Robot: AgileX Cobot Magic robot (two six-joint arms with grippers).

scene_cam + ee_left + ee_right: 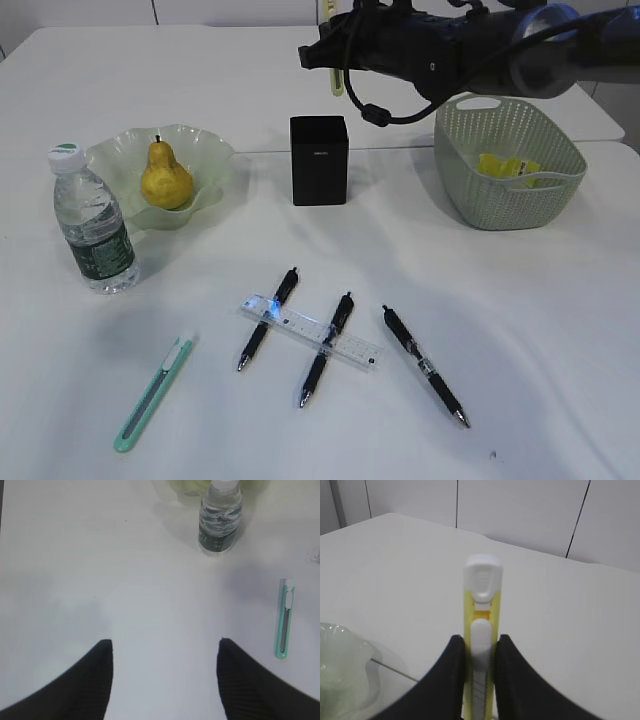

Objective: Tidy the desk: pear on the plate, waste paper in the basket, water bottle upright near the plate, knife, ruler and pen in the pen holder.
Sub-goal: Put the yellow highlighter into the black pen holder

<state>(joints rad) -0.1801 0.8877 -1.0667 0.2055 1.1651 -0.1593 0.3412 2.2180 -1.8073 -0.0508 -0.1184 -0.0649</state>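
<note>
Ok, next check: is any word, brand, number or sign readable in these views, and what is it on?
None can be read as text.
Water bottle: dark green label with pale print, too blurred.
Pen holder: tiny pale mark on its front, too small.
Ruler: fine printed markings, illegible.
Yellow knife in the right pincer: no print visible.
Green knife: no print visible.

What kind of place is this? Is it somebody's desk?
Probably a desk, set up for a robot: pens, a ruler and a black pen holder lie on a white table.
</note>
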